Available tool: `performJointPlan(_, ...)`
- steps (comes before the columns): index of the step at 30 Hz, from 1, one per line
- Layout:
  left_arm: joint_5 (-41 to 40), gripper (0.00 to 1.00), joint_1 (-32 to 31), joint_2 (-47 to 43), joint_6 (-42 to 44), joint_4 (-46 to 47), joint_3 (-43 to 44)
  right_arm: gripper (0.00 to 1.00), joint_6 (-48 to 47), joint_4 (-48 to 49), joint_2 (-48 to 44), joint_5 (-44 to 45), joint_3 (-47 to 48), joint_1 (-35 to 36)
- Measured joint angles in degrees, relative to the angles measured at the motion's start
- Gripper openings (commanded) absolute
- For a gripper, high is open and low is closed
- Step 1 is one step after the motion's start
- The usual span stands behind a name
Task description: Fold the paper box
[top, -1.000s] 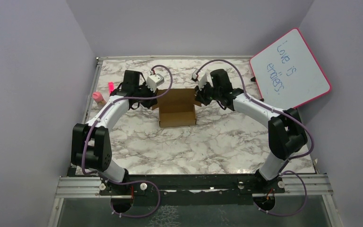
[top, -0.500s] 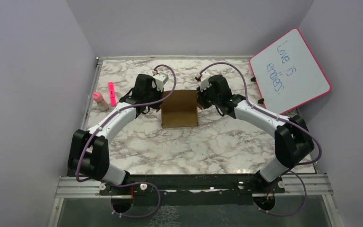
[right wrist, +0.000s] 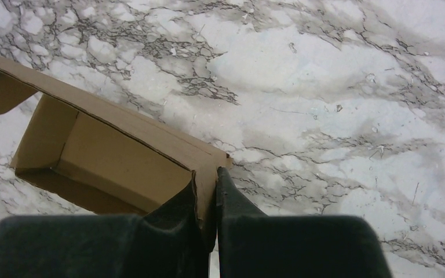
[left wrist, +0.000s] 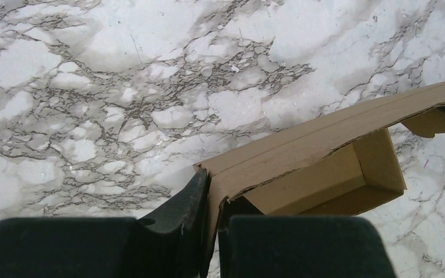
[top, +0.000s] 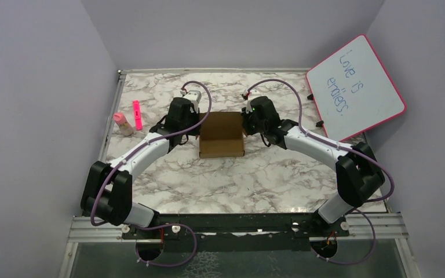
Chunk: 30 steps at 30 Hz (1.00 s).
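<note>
The paper box (top: 222, 134) is a small brown cardboard carton, open at the top, standing on the marble table between my two arms. My left gripper (top: 197, 124) is at its raised lid's left side flap and my right gripper (top: 246, 120) at the lid's right side flap. In the left wrist view the left gripper (left wrist: 214, 194) is shut on that thin cardboard flap, with the inside of the paper box (left wrist: 324, 174) to the right. In the right wrist view the right gripper (right wrist: 207, 180) pinches the opposite flap, the hollow of the paper box (right wrist: 110, 156) lying to the left.
A pink-framed whiteboard (top: 356, 86) leans at the back right. A pink marker (top: 137, 114) and a small pink-capped bottle (top: 121, 123) lie by the table's left edge. The marble tabletop (top: 237, 179) stretches in front of the carton.
Both wrists have closed in on the carton's sides, the left one swinging right and nearer. The left side flap that stuck out now stands against the box, which shifted slightly right.
</note>
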Motion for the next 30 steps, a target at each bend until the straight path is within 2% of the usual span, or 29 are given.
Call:
performJointPlan(6,-2.3,0.16,-0.8,-1.1,-4.4,2.0,-1.8,0.15,3.0,0.9,0.0,2.4,-0.4,0.7)
performJointPlan(11,-3.9,0.18,-1.5,-2.8,-7.7,3.2,-3.5,0.24,4.7,2.0,-0.5,4.4,-1.3,1.6)
performJointPlan(16,-4.6,0.23,-2.3,-3.3,-11.0,5.9,-4.7,0.27,6.2,4.2,-1.9,5.3,-3.2,2.0)
performJointPlan(22,-5.4,0.38,-2.6,-3.3,-13.0,7.9,-5.5,0.32,7.3,5.2,-1.9,6.1,-4.4,2.1)
performJointPlan(27,-8.2,0.48,-2.7,-6.1,-12.2,8.1,-7.1,0.49,5.6,7.8,-3.3,6.6,-7.5,2.2)
performJointPlan(30,-9.9,0.51,-2.7,-9.2,-11.0,8.2,-9.3,0.55,3.1,10.4,-5.5,6.3,-10.8,2.2)
